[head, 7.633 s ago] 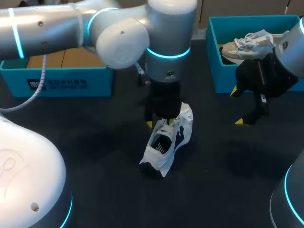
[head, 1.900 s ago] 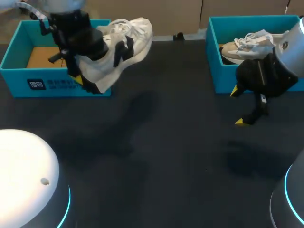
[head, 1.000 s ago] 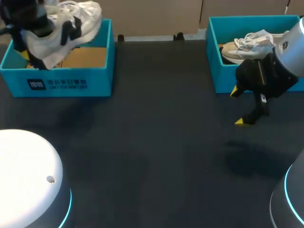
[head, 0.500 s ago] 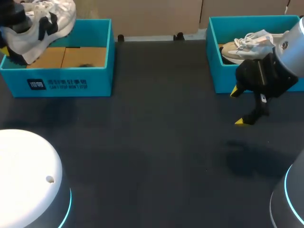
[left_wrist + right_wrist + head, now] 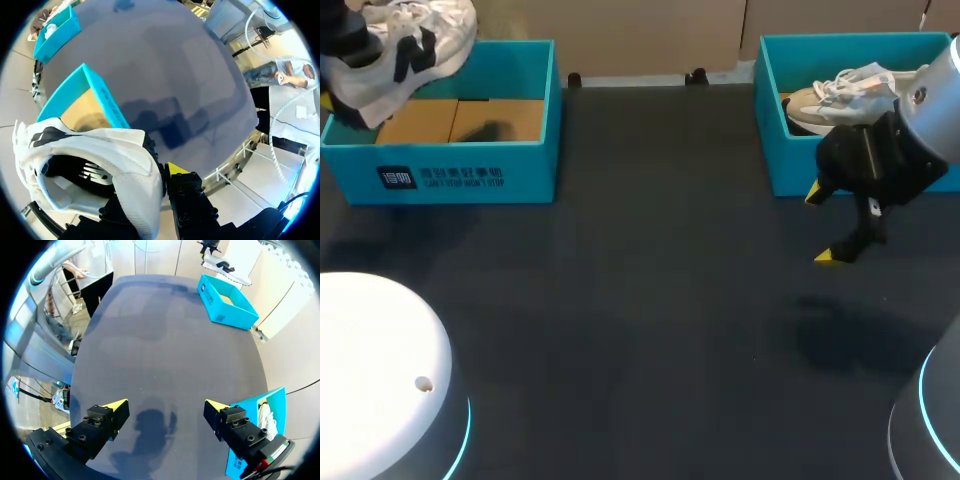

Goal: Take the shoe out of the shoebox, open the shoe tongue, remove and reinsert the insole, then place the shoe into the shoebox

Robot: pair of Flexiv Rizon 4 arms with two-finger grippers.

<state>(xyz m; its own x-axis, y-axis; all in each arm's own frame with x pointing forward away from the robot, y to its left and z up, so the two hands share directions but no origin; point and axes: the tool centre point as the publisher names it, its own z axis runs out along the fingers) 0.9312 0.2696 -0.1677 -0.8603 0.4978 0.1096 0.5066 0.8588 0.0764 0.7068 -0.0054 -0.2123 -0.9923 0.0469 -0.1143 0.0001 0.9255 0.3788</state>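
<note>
1. The white base of the left arm [image 5: 380, 380] fills the near left corner. Only a sliver of the right arm [image 5: 942, 420] shows at the near right, cut off by the edge.
2. The right gripper [image 5: 821, 225] hangs over the right side of the dark table [image 5: 650, 300], its yellow-tipped fingers spread wide with nothing between them.
3. Just behind it, at the far right, a second box [image 5: 772, 150] holds a second shoe [image 5: 845, 90], partly hidden by the right arm.
4. At the far left stands the teal shoebox [image 5: 470, 178], its brown floor showing.
5. The shoe [image 5: 410, 45], white with black marks, is held in the air over the shoebox's far left corner. Whether it touches the box wall there cannot be told.
6. The left gripper [image 5: 150, 180] is almost wholly cut off in the head view. In the left wrist view it is clamped on the shoe's collar wall: one yellow tip presses the outside, while the other finger is hidden behind the white upper. The shoe's inside is dark, and its insole cannot be made out.
</note>
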